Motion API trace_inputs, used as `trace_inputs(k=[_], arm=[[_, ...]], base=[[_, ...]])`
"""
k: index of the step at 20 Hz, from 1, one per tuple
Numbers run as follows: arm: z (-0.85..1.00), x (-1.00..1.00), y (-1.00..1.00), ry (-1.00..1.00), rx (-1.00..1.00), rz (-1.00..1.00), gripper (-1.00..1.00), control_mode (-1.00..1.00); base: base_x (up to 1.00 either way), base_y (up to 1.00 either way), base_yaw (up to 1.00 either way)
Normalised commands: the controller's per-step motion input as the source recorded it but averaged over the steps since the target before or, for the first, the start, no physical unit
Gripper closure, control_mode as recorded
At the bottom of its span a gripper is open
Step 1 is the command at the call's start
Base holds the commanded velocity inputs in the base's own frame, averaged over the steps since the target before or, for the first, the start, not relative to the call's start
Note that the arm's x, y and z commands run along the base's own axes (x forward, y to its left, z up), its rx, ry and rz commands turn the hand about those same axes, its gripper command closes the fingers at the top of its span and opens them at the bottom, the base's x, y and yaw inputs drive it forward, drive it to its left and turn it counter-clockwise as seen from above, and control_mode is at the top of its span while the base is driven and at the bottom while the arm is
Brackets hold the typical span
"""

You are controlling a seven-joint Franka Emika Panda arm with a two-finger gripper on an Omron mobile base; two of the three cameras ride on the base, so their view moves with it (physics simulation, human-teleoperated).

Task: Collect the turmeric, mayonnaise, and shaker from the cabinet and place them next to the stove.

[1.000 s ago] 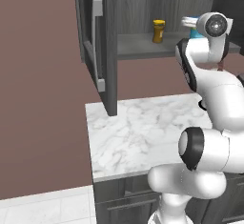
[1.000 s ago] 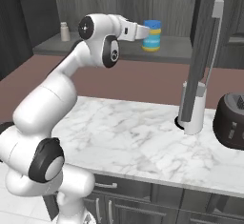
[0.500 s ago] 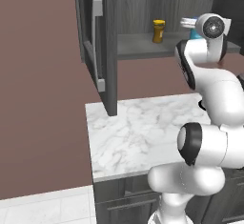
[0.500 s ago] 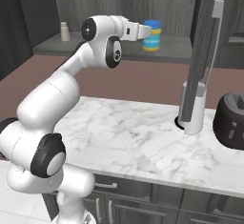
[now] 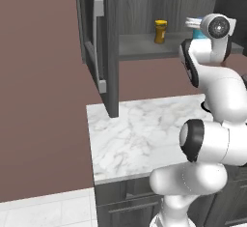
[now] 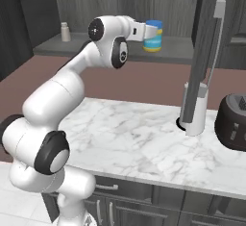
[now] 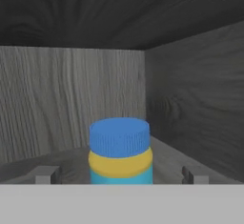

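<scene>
Inside the dark wood-grain cabinet (image 7: 190,99), squat round mayonnaise (image 7: 120,150) with ribbed blue lid and yellow band, upright on the shelf, centred between the spread, released claw (image 7: 119,174) fingertips (image 7: 45,174), not touching; amber, yellow-lidded turmeric (image 5: 160,31) well apart along the shelf.

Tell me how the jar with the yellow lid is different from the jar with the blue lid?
The turmeric has a yellow lid and an amber-brown body; the mayonnaise has a blue lid and a blue body with a yellow band. The turmeric looks slimmer, the mayonnaise squatter. The open tool is right at the mayonnaise, while the turmeric stands apart from it. Both stand upright on the same shelf of the cabinet.
</scene>
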Motion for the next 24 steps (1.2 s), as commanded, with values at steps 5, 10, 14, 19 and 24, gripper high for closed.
trace_inputs(k=[5, 10, 14, 19, 24], arm=[[0.00, 0.17, 0.00, 0.00, 0.00, 0.00, -1.00, -1.00], [0.00, 0.18, 0.00, 0.00, 0.00, 0.00, -1.00, -1.00], [0.00, 0.24, -0.07, 0.00, 0.00, 0.00, -1.00, -1.00], [0.00, 0.23, -0.05, 0.00, 0.00, 0.00, -1.00, -1.00], [0.00, 0.17, -0.12, 0.00, 0.00, 0.00, -1.00, -1.00]], base=[[0.00, 0.00, 0.00], [0.00, 0.00, 0.00], [0.00, 0.00, 0.00], [0.00, 0.00, 0.00], [0.00, 0.00, 0.00]])
